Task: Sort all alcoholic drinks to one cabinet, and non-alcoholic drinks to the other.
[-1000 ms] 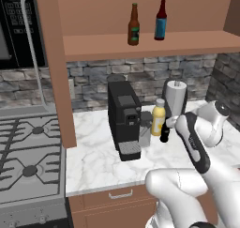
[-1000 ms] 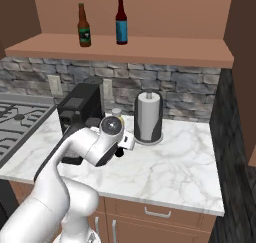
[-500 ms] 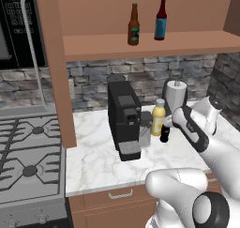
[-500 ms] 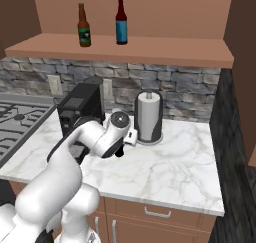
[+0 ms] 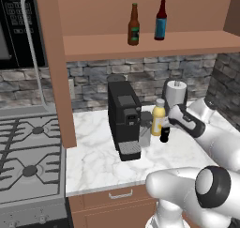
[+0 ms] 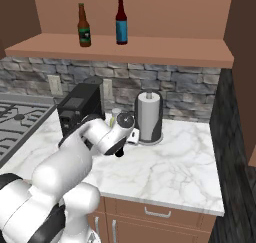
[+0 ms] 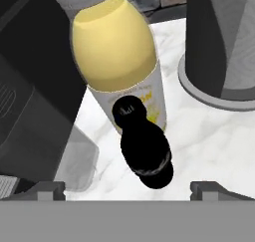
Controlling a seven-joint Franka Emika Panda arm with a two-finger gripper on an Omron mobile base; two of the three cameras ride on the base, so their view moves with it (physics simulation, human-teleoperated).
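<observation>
Tool (image 7: 127, 188) moved closer, spread wide above cola bottle (image 7: 144, 149), yellow bottle (image 7: 119, 61) behind

No wording can be made out anywhere here. The brown bottle (image 5: 134, 25) up on the shelf (image 5: 150, 43) wears a green label, but its print is too small to read. The blue bottle (image 5: 161, 21) beside it shows no lettering I can pick out. Down on the tabletop (image 5: 93, 161), the yellow bottle (image 7: 119, 61) has a whitish label with yellow smudges, nothing legible, and the black cola bottle (image 7: 144, 146) in front of it carries only a faint, blurred mark on its cap.
</observation>
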